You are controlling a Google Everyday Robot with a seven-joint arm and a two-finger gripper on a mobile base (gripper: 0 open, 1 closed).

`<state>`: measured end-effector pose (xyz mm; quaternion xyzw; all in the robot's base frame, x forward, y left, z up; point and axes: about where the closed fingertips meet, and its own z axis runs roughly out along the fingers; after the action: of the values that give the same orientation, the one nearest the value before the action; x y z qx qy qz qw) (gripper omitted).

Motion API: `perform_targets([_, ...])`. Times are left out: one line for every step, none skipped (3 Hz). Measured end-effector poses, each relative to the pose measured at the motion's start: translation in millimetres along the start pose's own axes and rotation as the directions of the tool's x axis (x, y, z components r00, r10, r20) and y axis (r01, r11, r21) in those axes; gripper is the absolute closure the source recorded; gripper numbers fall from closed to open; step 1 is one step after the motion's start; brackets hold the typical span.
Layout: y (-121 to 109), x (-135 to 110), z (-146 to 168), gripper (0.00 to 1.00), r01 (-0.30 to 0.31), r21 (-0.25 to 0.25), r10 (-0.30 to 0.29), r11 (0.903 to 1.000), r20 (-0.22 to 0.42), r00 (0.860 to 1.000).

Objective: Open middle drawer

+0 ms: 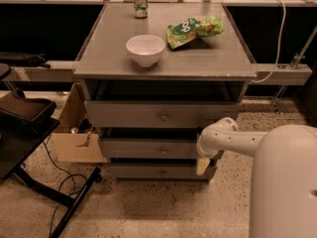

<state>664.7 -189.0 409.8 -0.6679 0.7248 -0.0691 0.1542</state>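
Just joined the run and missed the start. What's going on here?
The robot's arm reaches in from the right toward a grey three-drawer cabinet. Its gripper sits low by the right end of the middle drawer, well to the right of that drawer's centre knob. The drawer does not look pulled out yet. A white bowl, a green snack bag and a can sit on the cabinet top.

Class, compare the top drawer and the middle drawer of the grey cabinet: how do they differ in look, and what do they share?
The top drawer has a taller front than the middle drawer. The top drawer's front shows all but its lower right corner, while the middle drawer's right end is hidden behind the robot's arm, whose claw hangs at that end. Both are grey and flat-fronted, with one small round knob at the centre.
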Motion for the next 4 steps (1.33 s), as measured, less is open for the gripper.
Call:
perform_targets([-1.0,-10.5,20.0,0.19,-0.002,-0.038,0.002,0.9993,-0.002,1.0])
perform_targets([1.6,-11.0,15.4,0.41,0.011,-0.068,-0.012,0.9976,-0.02,1.0])
perform_targets([5.8,-4.8,4.3,0.64,0.024,-0.089,-0.028,0.9958,-0.042,0.999])
perform_targets([17.0,3.6,-8.4,0.88,0.038,-0.12,-0.046,0.992,-0.065,0.997])
